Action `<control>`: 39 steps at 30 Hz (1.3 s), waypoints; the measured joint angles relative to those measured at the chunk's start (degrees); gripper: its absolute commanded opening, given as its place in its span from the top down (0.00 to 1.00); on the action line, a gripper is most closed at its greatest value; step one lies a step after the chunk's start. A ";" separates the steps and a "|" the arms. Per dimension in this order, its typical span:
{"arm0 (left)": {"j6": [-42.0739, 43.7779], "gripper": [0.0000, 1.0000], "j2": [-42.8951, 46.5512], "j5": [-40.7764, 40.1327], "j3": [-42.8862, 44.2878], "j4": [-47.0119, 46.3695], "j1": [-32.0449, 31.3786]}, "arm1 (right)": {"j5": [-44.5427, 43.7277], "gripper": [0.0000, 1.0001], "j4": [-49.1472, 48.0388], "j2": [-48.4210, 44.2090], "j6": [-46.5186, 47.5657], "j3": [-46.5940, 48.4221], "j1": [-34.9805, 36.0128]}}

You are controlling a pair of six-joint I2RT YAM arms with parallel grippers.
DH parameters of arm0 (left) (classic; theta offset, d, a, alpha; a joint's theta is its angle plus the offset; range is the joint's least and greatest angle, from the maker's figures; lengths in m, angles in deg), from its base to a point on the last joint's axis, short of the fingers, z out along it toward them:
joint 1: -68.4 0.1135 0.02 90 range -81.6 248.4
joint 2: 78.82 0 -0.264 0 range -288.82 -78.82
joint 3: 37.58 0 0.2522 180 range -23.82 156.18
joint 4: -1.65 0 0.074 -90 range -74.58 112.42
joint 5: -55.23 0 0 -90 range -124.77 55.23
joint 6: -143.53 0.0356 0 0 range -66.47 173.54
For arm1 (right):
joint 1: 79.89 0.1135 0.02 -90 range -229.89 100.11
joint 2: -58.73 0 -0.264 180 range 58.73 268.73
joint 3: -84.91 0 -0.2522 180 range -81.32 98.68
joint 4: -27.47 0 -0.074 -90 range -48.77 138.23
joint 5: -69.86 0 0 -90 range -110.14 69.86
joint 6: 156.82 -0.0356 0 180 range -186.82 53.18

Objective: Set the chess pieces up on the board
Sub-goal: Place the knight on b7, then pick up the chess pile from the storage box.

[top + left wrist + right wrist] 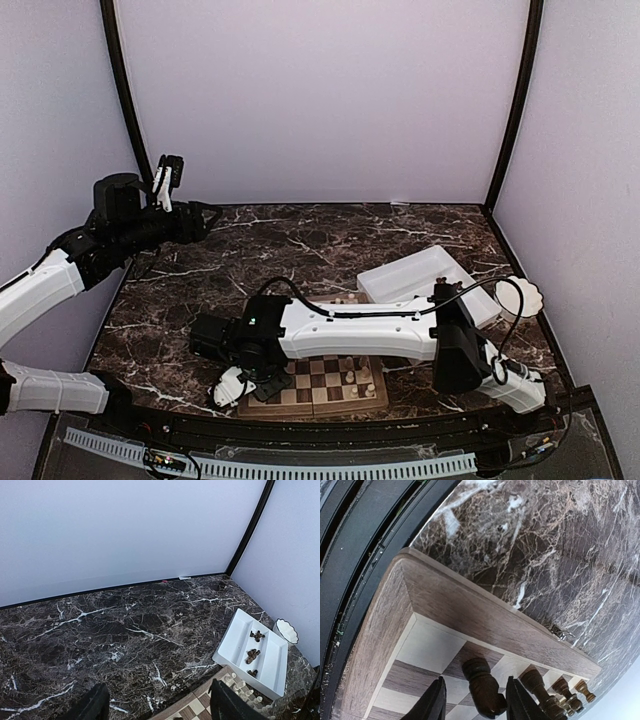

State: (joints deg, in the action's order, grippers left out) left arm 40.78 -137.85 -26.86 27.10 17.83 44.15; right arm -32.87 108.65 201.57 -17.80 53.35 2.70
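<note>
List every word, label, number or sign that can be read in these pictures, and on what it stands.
No readable text in any view.
The board, the white tray, the marble table, the left arm and the right arm show no words, numbers or labels.

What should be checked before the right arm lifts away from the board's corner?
1. Right hand open around the dark piece: ok, a gap shows beside it.
2. Piece stands on the board, in the edge row: ok.
3. Clearance to the neighbouring dark piece: cannot tell, it stands close by.
4. Left hand open, empty, off the board: ok.
5. Dark pieces waiting in the white tray: ok.
</note>
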 measured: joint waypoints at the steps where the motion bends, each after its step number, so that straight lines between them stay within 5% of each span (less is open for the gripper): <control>1: 0.00 0.29 0.00 0.02 0.00 0.00 0.00 | -0.13 0.53 -0.09 0.00 0.07 0.00 0.00; 12: 0.24 0.29 -1.09 -0.02 0.00 0.00 0.00 | -0.61 0.50 -0.02 -2.03 0.22 0.42 -0.66; 19: 1.77 0.38 -4.09 3.34 0.07 -0.57 0.04 | 0.94 0.53 1.03 -17.49 -1.36 -4.81 -7.08; 29: 4.39 0.42 -12.17 10.75 4.33 -0.02 -3.54 | 13.60 0.67 2.91 -33.20 -2.95 -16.83 -44.26; 34: 4.90 0.43 -14.19 11.21 6.25 -0.15 -7.89 | 21.40 0.72 -1.14 -37.09 -4.35 -34.49 -60.48; 39: 4.35 0.44 -16.74 12.55 7.41 -0.48 -10.23 | 23.47 0.75 -9.38 -39.71 -6.49 -51.23 -69.00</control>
State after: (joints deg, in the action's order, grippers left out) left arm 45.13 -154.59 -14.32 34.51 17.35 33.93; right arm -9.40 99.27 161.86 -24.29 2.11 -66.31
